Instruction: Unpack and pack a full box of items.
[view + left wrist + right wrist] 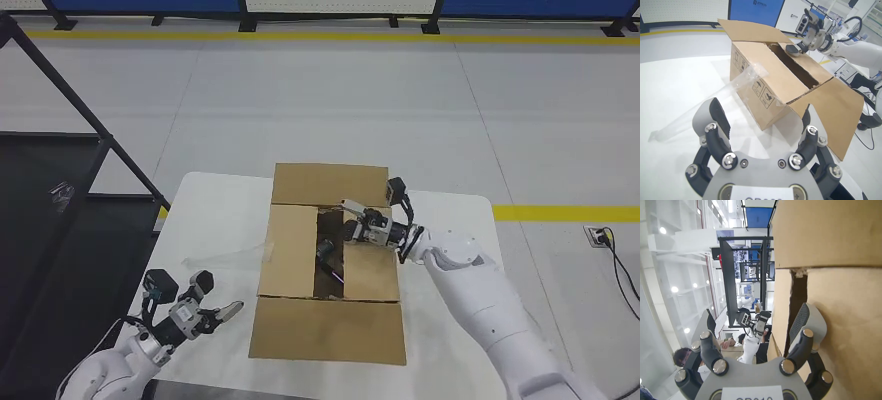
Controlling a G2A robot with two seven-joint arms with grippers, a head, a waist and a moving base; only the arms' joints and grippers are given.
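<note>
Top view, box: I see the cardboard box (300, 250) in the middle of the white worktop (220, 210). Its near and far flaps are folded outward, and the two side flaps lie over the top with a dark gap between them.
Top view, right claw (352, 222): it is at the far end of that gap, over the right-hand flap.
Top view, left claw (225, 312): it sits above the worktop's near left corner, well apart from the box.
Left wrist view, left claw (762, 105): the fingers are spread, with nothing between them.
Left wrist view, tape: a clear strip (696, 113) trails from the box side onto the worktop.
Right wrist view, right claw (757, 311): it is spread wide, with one finger (804, 321) lying on the flap just beside the gap.
</note>
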